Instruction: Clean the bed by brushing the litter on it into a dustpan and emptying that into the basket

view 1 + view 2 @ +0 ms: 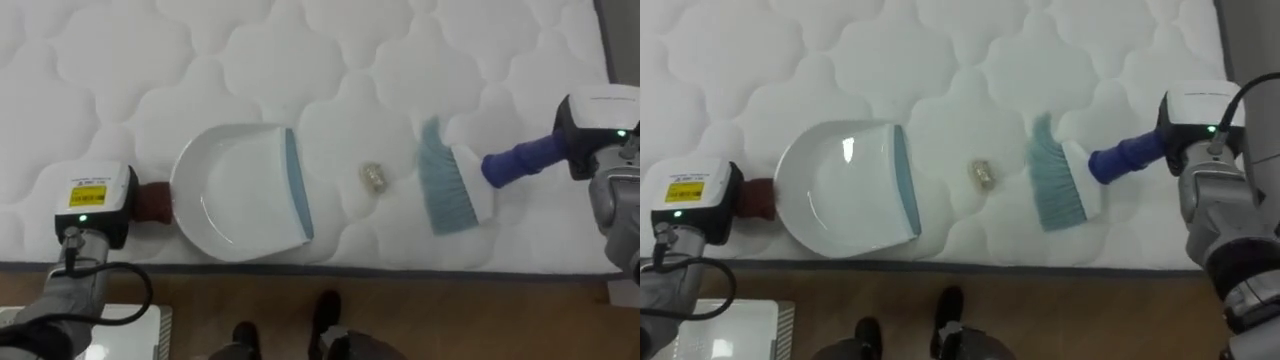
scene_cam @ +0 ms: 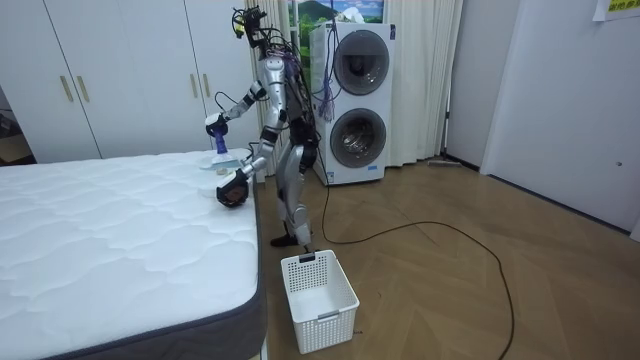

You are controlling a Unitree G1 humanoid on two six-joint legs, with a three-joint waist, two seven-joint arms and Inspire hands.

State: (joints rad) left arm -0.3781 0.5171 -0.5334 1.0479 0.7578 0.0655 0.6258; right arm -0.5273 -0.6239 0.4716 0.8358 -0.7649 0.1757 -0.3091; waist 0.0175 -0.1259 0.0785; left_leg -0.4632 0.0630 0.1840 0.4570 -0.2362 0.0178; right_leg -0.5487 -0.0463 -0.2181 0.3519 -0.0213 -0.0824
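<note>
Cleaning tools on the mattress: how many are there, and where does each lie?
2. A white dustpan lies left of the small scrap; a blue brush lies right of it. None seems hidden.

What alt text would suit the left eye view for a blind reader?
A small crumpled scrap lies on the white quilted mattress between a white dustpan with a blue lip, left, and a blue hand brush, right.

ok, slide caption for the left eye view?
Left hand holds a white dustpan, right hand a blue brush, small debris between them on the mattress.
</note>
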